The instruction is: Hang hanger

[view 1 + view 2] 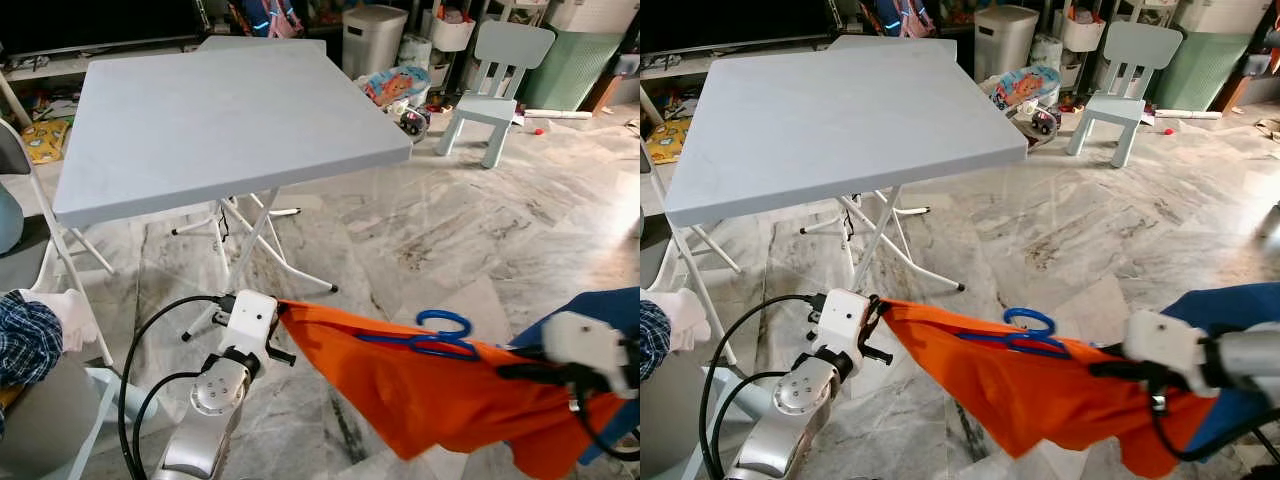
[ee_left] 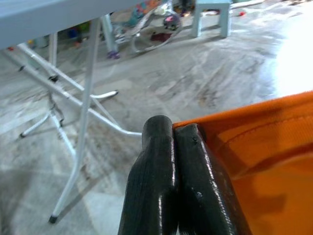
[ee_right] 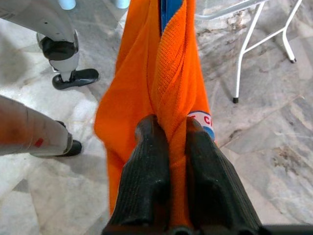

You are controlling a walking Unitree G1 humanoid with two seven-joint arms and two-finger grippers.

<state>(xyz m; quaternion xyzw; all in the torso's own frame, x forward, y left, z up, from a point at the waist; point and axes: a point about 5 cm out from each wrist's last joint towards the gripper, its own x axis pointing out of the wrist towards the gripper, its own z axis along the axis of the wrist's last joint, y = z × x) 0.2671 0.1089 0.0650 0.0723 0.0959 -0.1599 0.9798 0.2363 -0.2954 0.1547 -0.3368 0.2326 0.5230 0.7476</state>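
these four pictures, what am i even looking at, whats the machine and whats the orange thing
It is a humanoid robot seen through its own cameras. The two wide pictures come from a stereo camera on its head, looking down and ahead, so both show the same room. The two close-ups come from cameras on its wrists, looking along each gripper's pair of black fingers.

The robot stands on a marble floor in front of a grey folding table, with a small pale chair farther back.

The orange thing is an orange garment on a blue hanger, whose hook sticks out on top. The left gripper is shut on one edge of the garment and the right gripper is shut on a bunched fold at the other end, so the cloth is stretched between the two arms above the floor.
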